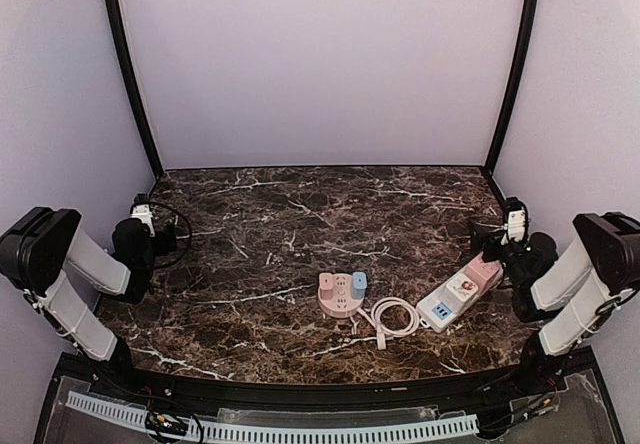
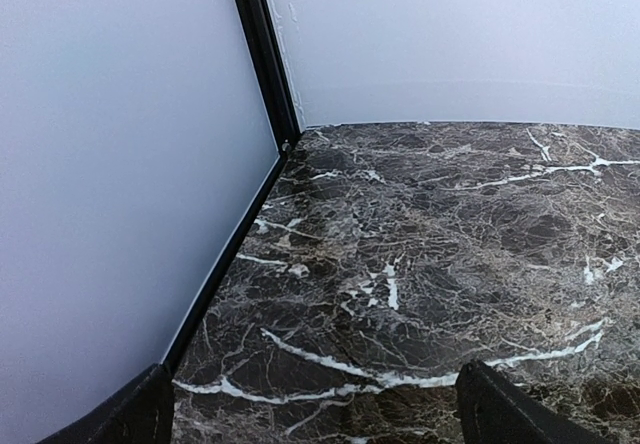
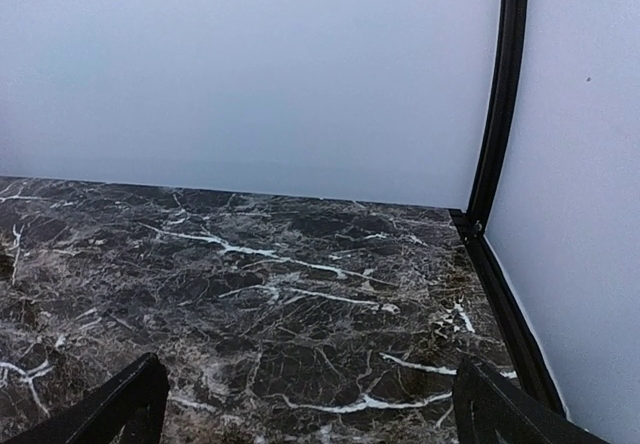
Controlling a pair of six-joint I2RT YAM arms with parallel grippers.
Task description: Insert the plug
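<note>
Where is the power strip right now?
In the top view, the power strip lies angled on the right side of the table, toward the near edge, with the coiled white cable just left of it.

Left arm (image 1: 95,264), right arm (image 1: 560,279) folded at sides; jaws wide apart.

I can read no words or numbers anywhere. My power strip (image 1: 443,307) carries a white sticker (image 1: 462,286) with a red mark, too small to make out.

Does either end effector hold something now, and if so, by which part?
Nothing. Both the left end effector and the right end effector are open and empty.
</note>
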